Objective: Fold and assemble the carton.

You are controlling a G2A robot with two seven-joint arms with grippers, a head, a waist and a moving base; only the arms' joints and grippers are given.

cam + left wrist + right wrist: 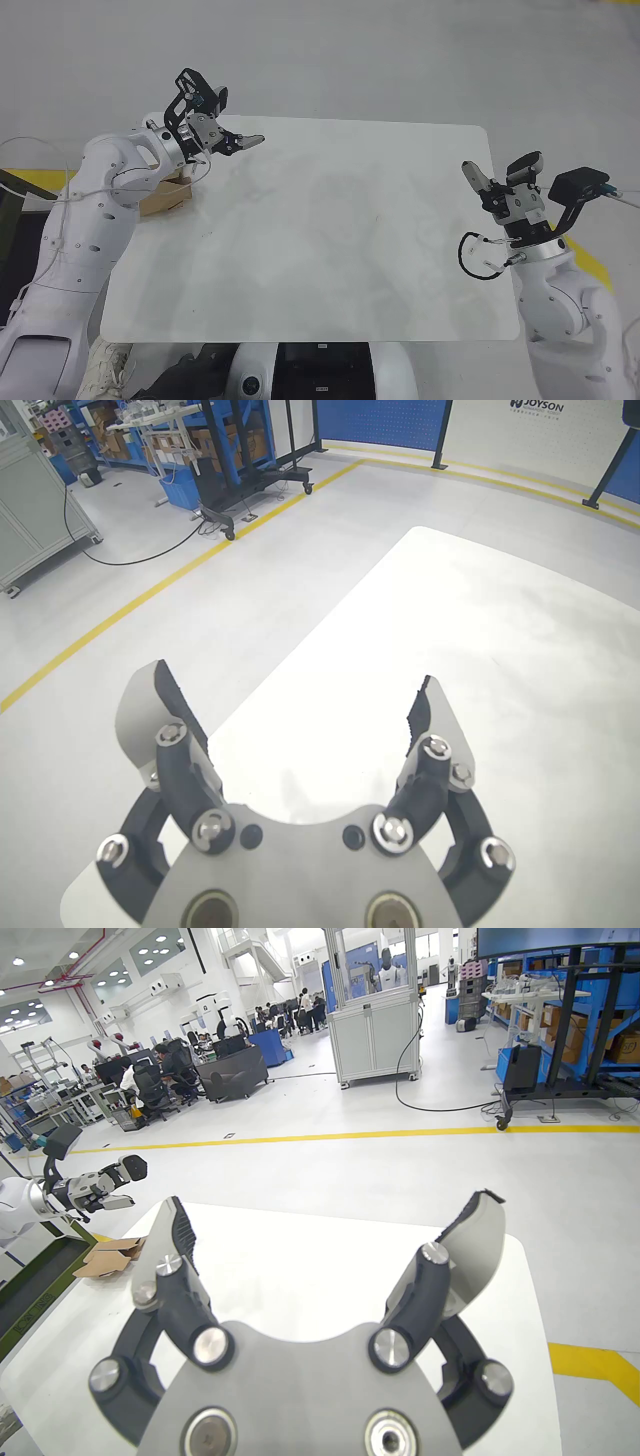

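White rounded-corner worktop (320, 250) is bearing a brown cardboard carton (165, 196) (107, 1255) at its left edge, and the carton is lying partly beneath the left arm. Left pincer (243, 142) (292, 680) is hovering over the far left corner, jaws spread wide and gripping nothing. Right pincer (497, 172) (330, 1202) is hanging just beside the right edge, jaws likewise spread and empty, well apart from the carton.
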